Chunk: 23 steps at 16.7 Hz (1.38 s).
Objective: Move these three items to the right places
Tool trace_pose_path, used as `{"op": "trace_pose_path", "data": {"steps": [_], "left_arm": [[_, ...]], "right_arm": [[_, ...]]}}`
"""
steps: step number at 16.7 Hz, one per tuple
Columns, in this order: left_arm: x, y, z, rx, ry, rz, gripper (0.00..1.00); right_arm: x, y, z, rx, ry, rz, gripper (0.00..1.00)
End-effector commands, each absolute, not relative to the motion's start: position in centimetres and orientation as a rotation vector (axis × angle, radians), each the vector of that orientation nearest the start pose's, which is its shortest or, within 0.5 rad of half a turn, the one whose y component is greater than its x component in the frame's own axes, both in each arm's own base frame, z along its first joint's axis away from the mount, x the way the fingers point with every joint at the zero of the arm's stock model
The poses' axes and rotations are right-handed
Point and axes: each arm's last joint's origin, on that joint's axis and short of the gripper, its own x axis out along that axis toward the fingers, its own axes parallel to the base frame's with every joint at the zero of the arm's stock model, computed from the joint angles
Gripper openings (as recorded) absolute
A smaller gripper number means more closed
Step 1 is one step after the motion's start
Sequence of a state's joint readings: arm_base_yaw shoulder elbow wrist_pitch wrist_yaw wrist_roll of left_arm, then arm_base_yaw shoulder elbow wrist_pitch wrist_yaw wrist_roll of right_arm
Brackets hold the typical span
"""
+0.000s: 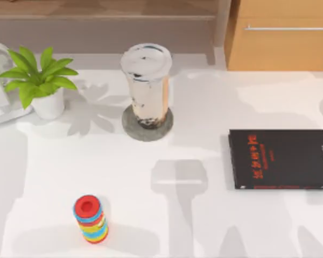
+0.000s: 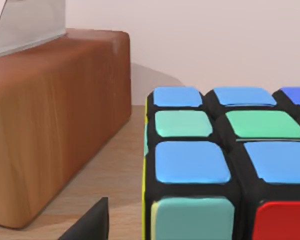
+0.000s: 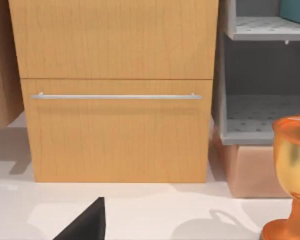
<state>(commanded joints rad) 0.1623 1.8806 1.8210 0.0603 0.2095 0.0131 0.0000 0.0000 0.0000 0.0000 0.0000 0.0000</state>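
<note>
From the top view I judge the first of the three moves done: the cup [image 1: 146, 80] of milky brown tea with its white lid stands upright on the round grey coaster [image 1: 130, 127], behind the middle of the white table [image 1: 54, 166], and nothing is touching it. The black book [image 1: 282, 159] with red lettering lies flat at the table's right side with nothing on its cover, so I take that place to be waiting for the teal book, which I cannot point to on the table. Near the front left a stack of coloured rings [image 1: 90, 219] stands on its own; it may be the third item, but I cannot tell where it belongs. A potted plant [image 1: 39, 81] sits at the far left, well apart from the cup. My left wrist view looks at a puzzle cube [image 2: 225, 165] close up on a wooden surface beside a wooden block [image 2: 50, 125], with a dark tip low in the picture that I take for part of the left gripper; I cannot tell how its fingers stand. My right wrist view faces a wooden drawer cabinet [image 3: 115, 90], a grey shelf unit [image 3: 260, 80] and a gold trophy cup [image 3: 292, 175], again with a dark tip, and the right gripper's fingers I cannot judge either. One placed, two still to go, as I read it
</note>
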Motion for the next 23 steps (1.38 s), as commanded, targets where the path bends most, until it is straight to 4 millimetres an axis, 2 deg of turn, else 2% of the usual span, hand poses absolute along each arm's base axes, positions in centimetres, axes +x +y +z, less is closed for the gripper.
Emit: {"op": "trace_pose_path", "data": {"steps": [6, 11, 14, 16, 19, 21, 23], "left_arm": [[42.2, 7.3, 39.5, -0.002, 0.001, -0.027, 1.0], [42.2, 7.1, 39.5, -0.003, 0.002, -0.032, 1.0], [40.9, 6.8, 39.8, -0.002, -0.001, -0.025, 1.0], [38.7, 6.2, 40.4, 0.0, -0.01, -0.021, 1.0], [34.0, 4.8, 40.9, 0.002, -0.022, -0.016, 1.0], [30.1, 3.8, 40.2, -0.002, -0.016, -0.013, 1.0], [26.0, 2.8, 38.4, -0.008, 0.002, -0.012, 1.0]], "right_arm": [[10.6, -0.1, 16.0, 0.0, 0.0, 0.0, 1.0], [10.6, -0.1, 16.0, 0.0, 0.0, 0.0, 1.0], [10.6, -0.1, 16.0, 0.0, 0.0, 0.0, 1.0], [10.6, -0.1, 16.0, 0.0, 0.0, 0.0, 1.0], [10.6, -0.1, 16.0, 0.0, 0.0, 0.0, 1.0], [10.6, -0.1, 16.0, 0.0, 0.0, 0.0, 1.0], [10.6, -0.1, 16.0, 0.0, 0.0, 0.0, 1.0]]}}
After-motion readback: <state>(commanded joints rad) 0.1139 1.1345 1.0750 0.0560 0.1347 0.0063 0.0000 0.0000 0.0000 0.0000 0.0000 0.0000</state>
